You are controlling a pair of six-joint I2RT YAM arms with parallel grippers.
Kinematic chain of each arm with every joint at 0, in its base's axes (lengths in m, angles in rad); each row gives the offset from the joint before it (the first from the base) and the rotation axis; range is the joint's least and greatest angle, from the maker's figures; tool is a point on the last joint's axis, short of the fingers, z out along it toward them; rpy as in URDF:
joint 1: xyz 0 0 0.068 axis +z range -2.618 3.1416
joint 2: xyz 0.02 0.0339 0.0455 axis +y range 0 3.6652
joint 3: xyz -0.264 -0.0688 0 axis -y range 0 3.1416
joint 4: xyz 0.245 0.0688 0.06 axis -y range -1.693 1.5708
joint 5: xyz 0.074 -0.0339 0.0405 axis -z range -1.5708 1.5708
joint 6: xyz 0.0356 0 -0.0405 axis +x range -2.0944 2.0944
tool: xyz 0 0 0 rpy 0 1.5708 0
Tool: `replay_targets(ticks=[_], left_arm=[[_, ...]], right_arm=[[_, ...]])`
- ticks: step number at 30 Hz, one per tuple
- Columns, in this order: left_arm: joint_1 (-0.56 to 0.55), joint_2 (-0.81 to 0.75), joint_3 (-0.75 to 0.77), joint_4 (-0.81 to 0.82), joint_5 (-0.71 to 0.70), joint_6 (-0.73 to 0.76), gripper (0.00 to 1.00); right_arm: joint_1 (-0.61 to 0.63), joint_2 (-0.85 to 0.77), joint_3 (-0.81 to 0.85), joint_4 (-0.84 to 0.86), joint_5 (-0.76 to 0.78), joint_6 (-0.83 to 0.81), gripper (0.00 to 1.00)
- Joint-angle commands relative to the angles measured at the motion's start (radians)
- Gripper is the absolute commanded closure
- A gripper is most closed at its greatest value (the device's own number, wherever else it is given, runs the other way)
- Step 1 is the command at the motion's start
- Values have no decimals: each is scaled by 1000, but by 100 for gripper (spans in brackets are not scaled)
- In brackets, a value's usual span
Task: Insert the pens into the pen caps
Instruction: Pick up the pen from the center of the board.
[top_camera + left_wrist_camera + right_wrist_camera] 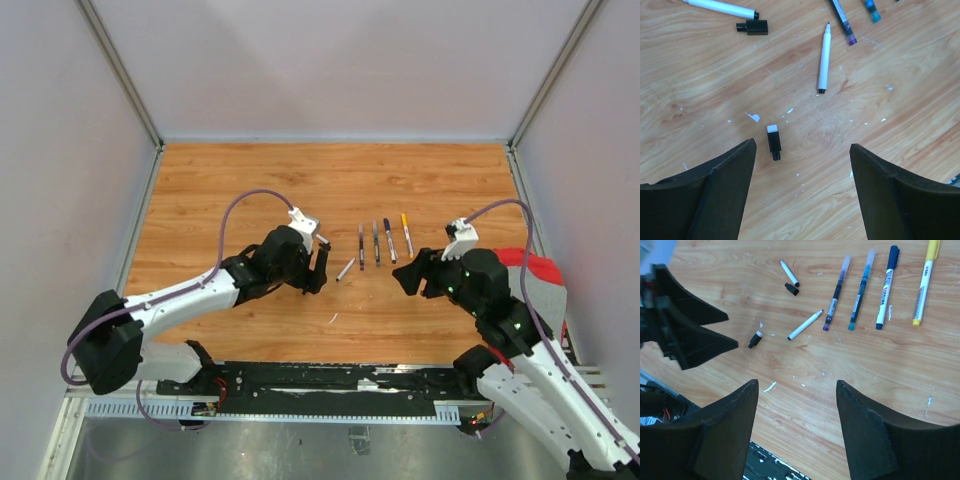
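An uncapped white pen (824, 60) lies on the wood just ahead of my left gripper (802, 150), which stands open and empty. A small black pen cap with a white end (773, 142) lies beside its left finger (735, 170). Farther off lie a second white pen (722, 7) and a black cap (752, 27). In the right wrist view a row of capped pens shows: purple (836, 292), teal (861, 290), blue (887, 285), yellow (923, 282). My right gripper (797, 385) is open over bare wood, holding nothing. From above, the left gripper (318, 268) and right gripper (405, 277) flank the white pen (345, 269).
A red and grey object (535, 275) lies at the table's right edge behind my right arm. A black rail (330, 385) runs along the near edge. A white scrap (769, 386) and small flecks dot the wood. Grey walls close in three sides.
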Motion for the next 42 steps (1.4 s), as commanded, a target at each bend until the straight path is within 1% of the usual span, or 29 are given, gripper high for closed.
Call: replay_targets(ticks=[1,6,14,18,23,28,37,42], left_arm=[[-10,79,50,60,-3,53,21],[-11,184,98,67,18,96,26],[-27,344,177,116,77,149,37],[-58,423,220,117,76,162,42],[-86,501,260,107,41,173,47],[-89,533,267,107,0,176,50],[-90,588,288,112,-15,197,52],[-89,620,302,105,-16,200,59]], right_arm=[[-10,-113,-32,-40,71,34,35],[-9,-167,-31,-89,91,30,35],[-10,-153,-32,-109,80,25,35],[-9,-150,-35,-112,79,24,35],[-10,-151,-41,-113,73,27,35],[-9,-150,-48,-112,60,34,35],[-10,-141,-54,-105,45,40,34],[-9,-138,-55,-103,35,38,34]])
